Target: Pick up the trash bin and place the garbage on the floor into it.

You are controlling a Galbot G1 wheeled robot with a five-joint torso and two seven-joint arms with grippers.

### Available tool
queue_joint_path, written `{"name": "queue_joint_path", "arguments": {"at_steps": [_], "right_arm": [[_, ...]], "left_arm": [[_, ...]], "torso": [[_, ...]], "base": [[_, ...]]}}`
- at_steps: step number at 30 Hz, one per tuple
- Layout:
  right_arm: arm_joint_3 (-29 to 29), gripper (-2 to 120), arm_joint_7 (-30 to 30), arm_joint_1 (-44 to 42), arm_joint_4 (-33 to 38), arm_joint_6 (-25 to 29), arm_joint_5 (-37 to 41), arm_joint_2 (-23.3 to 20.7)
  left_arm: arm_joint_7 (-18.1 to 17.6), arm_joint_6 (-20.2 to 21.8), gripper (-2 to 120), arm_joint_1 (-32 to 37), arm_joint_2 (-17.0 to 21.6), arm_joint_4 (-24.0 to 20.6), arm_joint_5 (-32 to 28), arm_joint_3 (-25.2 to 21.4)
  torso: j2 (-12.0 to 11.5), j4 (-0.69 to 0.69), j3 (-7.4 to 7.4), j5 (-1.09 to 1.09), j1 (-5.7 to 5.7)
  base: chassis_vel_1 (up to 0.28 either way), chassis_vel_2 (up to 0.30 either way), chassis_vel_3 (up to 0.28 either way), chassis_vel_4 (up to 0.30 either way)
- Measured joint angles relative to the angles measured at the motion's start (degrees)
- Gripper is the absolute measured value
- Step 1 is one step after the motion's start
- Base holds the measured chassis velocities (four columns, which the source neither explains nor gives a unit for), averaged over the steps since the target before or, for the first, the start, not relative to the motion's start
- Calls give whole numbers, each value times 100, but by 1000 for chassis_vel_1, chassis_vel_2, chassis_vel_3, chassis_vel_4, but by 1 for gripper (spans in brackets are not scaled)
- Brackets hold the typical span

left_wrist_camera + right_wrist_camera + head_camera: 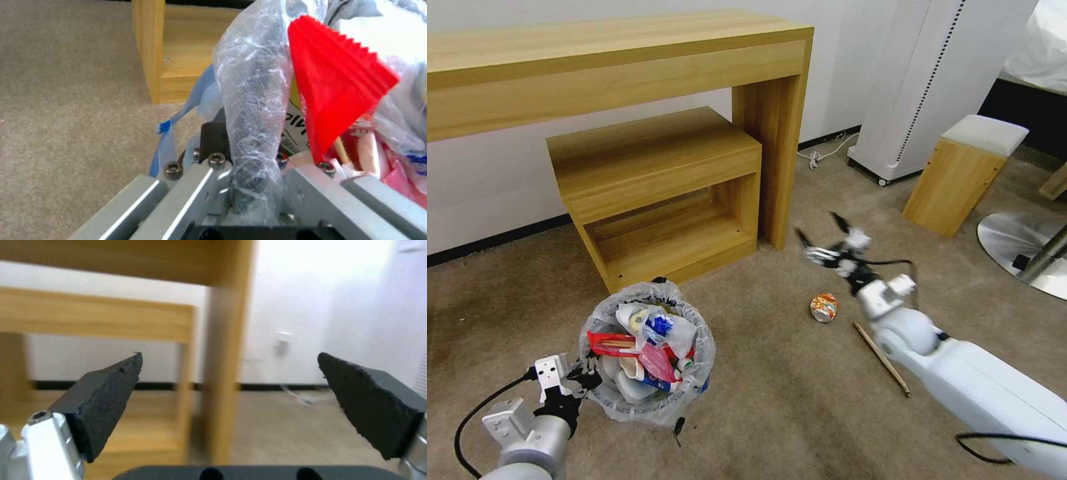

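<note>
The trash bin (602, 393), a small dark bin lined with a clear crinkly bag, is at the lower left of the head view, piled with garbage: white slippers, a cup and red wrappers (610, 344). My left gripper (584, 377) is shut on the bin's left rim. In the left wrist view the bagged rim (253, 110) runs between the fingers, beside a red wrapper (338, 83). A crushed orange can (824, 307) and a wooden stick (882, 358) lie on the beige carpet floor (774, 400). My right gripper (824, 238) (229, 356) hangs open just beyond the can, with nothing between its pads (106, 400).
A long wooden desk (614, 60) and a low wooden shelf unit (660, 187) stand along the wall behind the bin. To the right are a wooden stool (960, 177), a white appliance (927, 80) and a metal chair base (1020, 250). A small black part sticks out from the bin's near side.
</note>
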Motion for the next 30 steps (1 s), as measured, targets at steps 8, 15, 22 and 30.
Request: {"name": "queue_joint_path", "arguments": {"at_steps": [8, 15, 22, 30], "right_arm": [[846, 100, 655, -739, -8, -202, -474, 153], [936, 100, 794, -803, -71, -220, -570, 251], [954, 100, 637, -778, -205, 63, -670, 347], [1019, 100, 477, -776, -346, 324, -852, 432]], "left_arm": [[53, -57, 1, -57, -28, 82, 135, 100], [56, -69, 1, -35, -32, 76, 145, 101], [76, -90, 1, -7, -96, 71, 198, 123], [83, -95, 1, -15, -171, 72, 257, 172]], "torso": [[0, 4, 0, 0, 0], [0, 5, 0, -1, 0], [-1, 4, 0, -2, 0], [-1, 3, 1, -1, 0]], "base": [[0, 0, 0, 0], [0, 0, 0, 0], [0, 0, 0, 0], [0, 0, 0, 0]]}}
